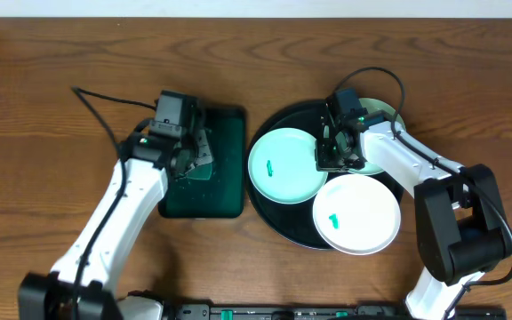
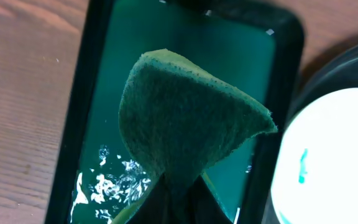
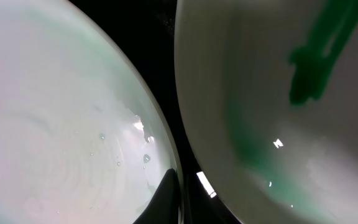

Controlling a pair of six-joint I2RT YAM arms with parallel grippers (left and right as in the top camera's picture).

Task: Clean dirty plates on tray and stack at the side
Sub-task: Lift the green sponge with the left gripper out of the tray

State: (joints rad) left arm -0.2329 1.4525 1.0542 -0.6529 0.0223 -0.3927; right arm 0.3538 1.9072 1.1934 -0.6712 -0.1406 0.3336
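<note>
The round black tray point(image 1: 278, 213) holds three plates. A pale-mint plate point(image 1: 283, 169) point(image 3: 61, 118) lies at its left, and a green smear shows on it point(image 2: 334, 155) in the left wrist view. A white plate point(image 1: 363, 218) point(image 3: 278, 106) lies in front, also smeared green. The third plate point(image 1: 389, 120) is mostly hidden under my right arm. My right gripper point(image 1: 340, 158) point(image 3: 178, 186) is shut on the mint plate's right rim, with one finger on top and the other just outside the rim. My left gripper point(image 1: 194, 160) point(image 2: 173, 190) is shut on a green sponge point(image 2: 185, 118) above the small green tray.
A rectangular dark green tray point(image 1: 225, 191) point(image 2: 110, 56) with wet patches lies left of the black tray, on the wooden table point(image 1: 52, 107). A black cable runs from the left arm towards the table's left.
</note>
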